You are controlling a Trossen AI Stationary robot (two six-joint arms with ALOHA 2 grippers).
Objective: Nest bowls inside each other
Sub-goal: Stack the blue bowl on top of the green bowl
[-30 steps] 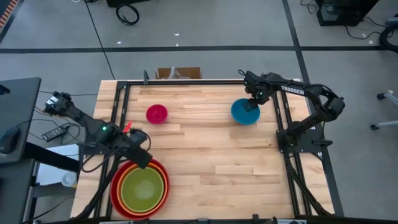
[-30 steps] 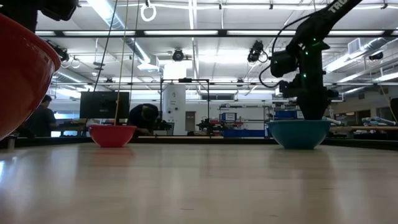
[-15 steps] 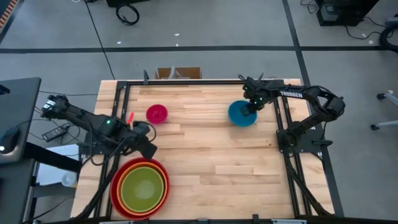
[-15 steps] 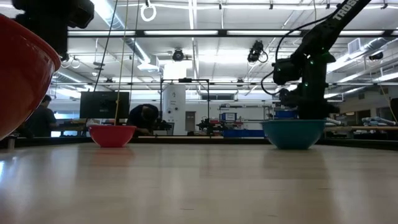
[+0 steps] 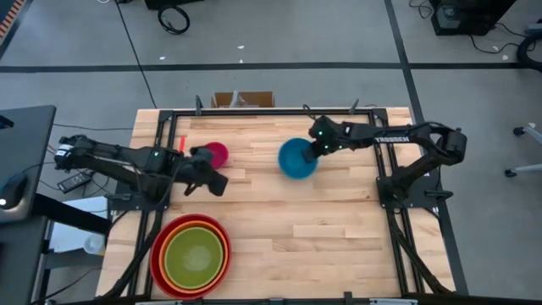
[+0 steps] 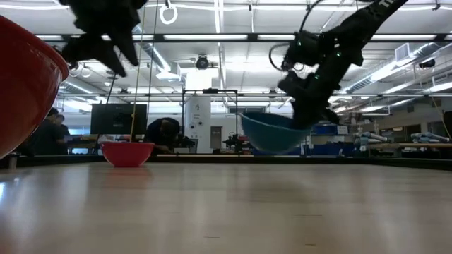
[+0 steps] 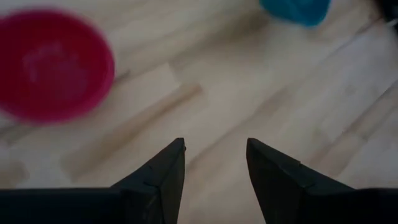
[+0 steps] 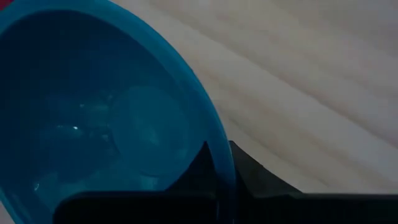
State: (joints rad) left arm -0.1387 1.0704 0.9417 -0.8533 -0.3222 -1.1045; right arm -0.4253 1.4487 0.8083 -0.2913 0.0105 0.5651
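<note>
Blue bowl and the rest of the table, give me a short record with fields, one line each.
blue bowl: lifted off the table, tilted, rim pinched by the right pincer
pink bowl: on the table, near the far edge, empty
stacked bowls: red outside, orange, then green innermost, near the front left corner
left pincer: open, holding nothing, above the wood beside the pink bowl
table: light wood planks

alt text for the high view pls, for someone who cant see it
Overhead view of a wooden table: the right gripper holds a blue bowl by its rim, lifted over the table's middle. The left gripper, fingers open, reaches beside a small pink bowl. A stack of red, orange and green bowls sits at the near left corner.
</note>
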